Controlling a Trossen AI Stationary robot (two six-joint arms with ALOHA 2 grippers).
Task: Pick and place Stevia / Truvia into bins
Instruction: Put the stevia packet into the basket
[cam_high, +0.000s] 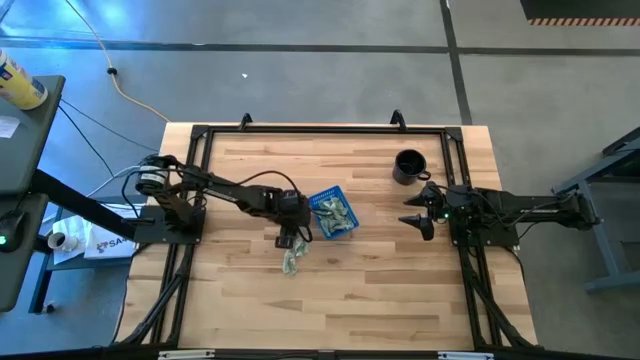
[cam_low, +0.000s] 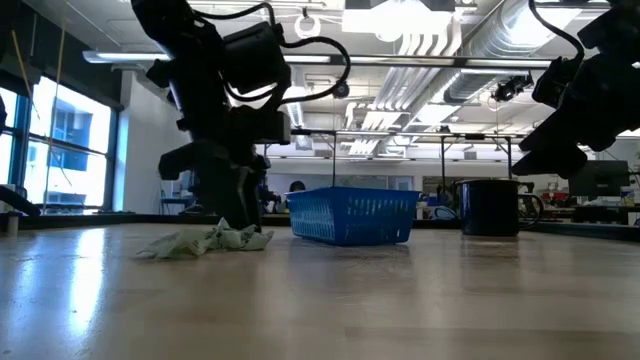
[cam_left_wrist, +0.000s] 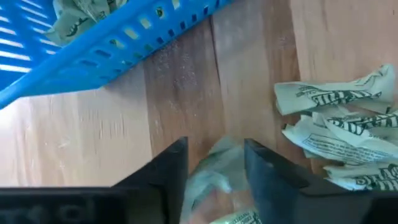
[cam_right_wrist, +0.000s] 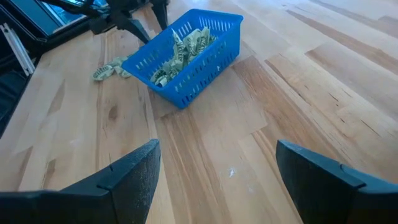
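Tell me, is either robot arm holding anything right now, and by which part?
The left gripper has a pale green sweetener packet between its jaws, seemingly by one end, down at the loose pile. The right gripper is open and empty.

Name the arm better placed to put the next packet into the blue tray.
Left. Its gripper is down at the loose packets beside the blue tray, with one between its jaws. The right gripper waits open, farther away near the mug.
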